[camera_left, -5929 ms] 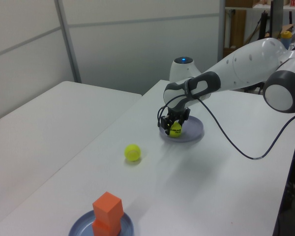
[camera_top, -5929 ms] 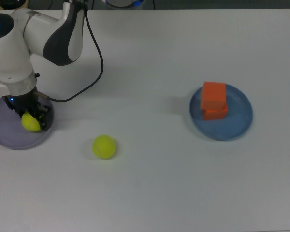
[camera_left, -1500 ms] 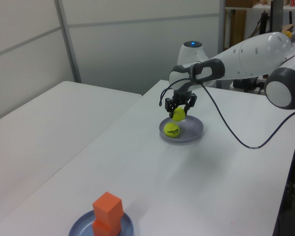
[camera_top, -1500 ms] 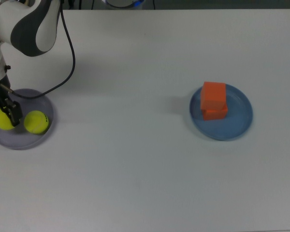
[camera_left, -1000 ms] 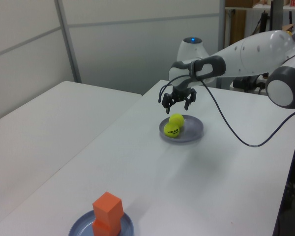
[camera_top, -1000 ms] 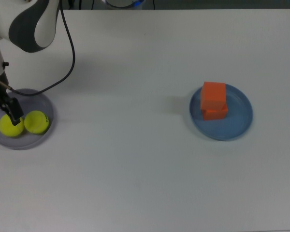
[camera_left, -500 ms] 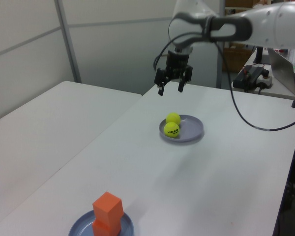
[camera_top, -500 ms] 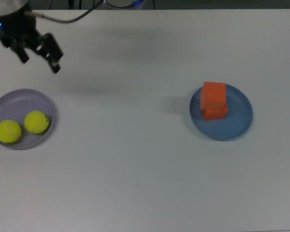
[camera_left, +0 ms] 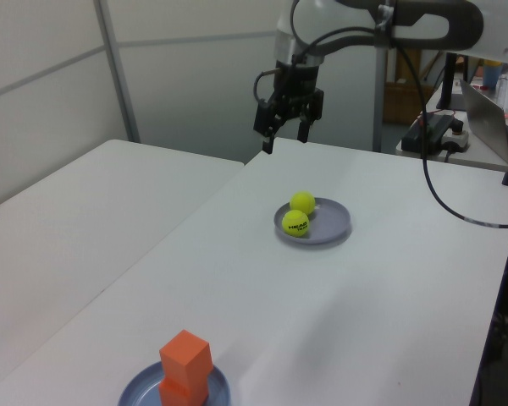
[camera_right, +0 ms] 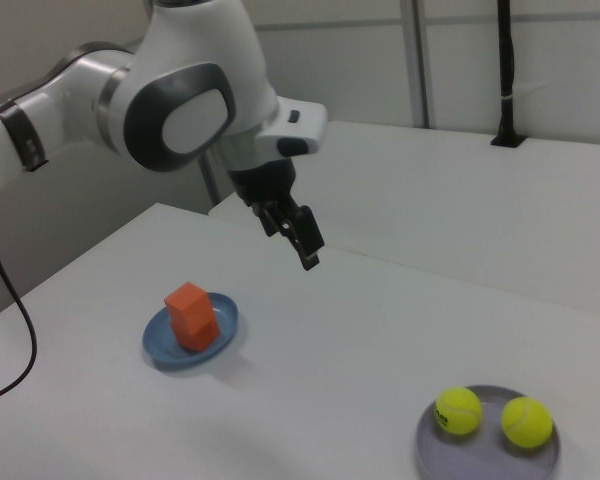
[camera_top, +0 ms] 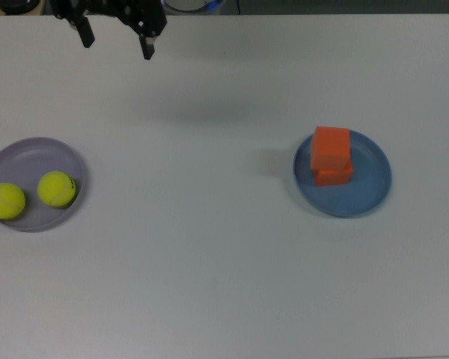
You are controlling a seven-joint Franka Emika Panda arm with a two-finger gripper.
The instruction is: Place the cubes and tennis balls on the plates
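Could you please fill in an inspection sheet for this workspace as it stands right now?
Surface: white table, no marks seen.
Job's things: two orange cubes stacked on the blue plate; two tennis balls side by side on the lavender plate.
Clutter: nothing seen on the table besides the plates and their loads.
Grippers: gripper raised clear above the table, fingers open, holding nothing.
Cables: a black cable hangs from the arm in the left view.
Surroundings: a second white table alongside, grey wall panels behind.

White-grey arm (camera_right: 180, 110), black gripper (camera_left: 283, 134)
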